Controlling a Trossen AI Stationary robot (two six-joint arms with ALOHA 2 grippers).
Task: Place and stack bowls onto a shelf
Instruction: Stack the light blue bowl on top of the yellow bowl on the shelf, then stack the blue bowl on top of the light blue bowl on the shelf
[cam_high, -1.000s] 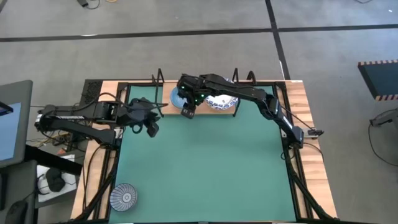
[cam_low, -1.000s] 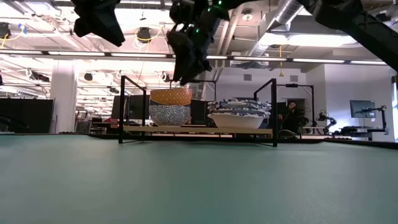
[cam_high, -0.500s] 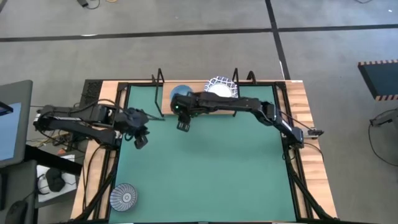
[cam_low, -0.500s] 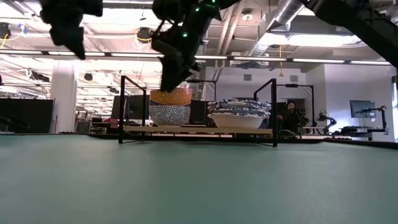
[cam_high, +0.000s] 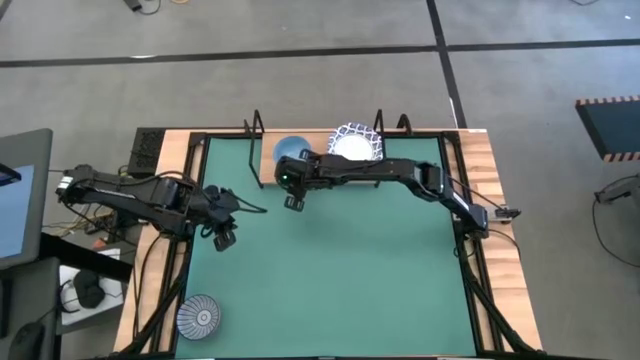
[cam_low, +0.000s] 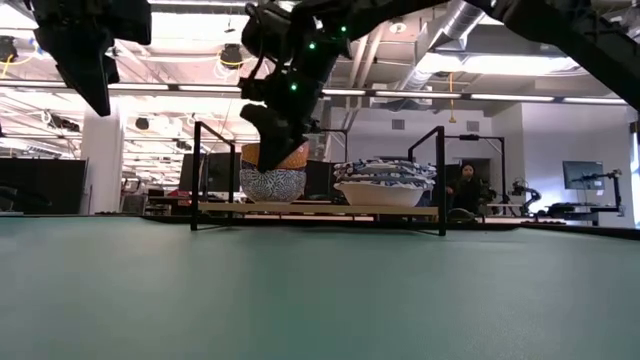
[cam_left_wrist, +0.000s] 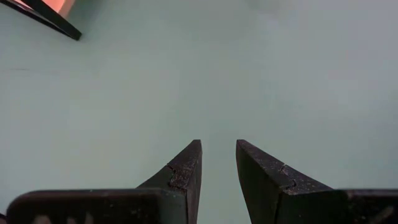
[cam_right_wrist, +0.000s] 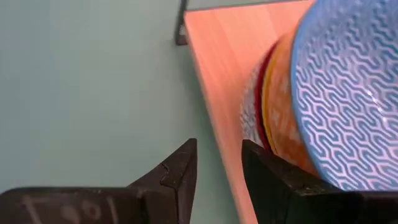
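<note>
Change: right hand (cam_high: 292, 203) has pulled back off the shelf (cam_high: 268, 170), fingers narrowing, empty.
Left hand (cam_high: 222, 238): part open, empty.
Meaning: blue bowl (cam_high: 291, 150) stacked; bowl (cam_high: 198, 316) at near-left corner remains.

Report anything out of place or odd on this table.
One patterned bowl sits alone at the green mat's near-left corner, far from the shelf where the small-bowl stack and the wide white bowls stand. Nothing looks spilled or damaged.
</note>
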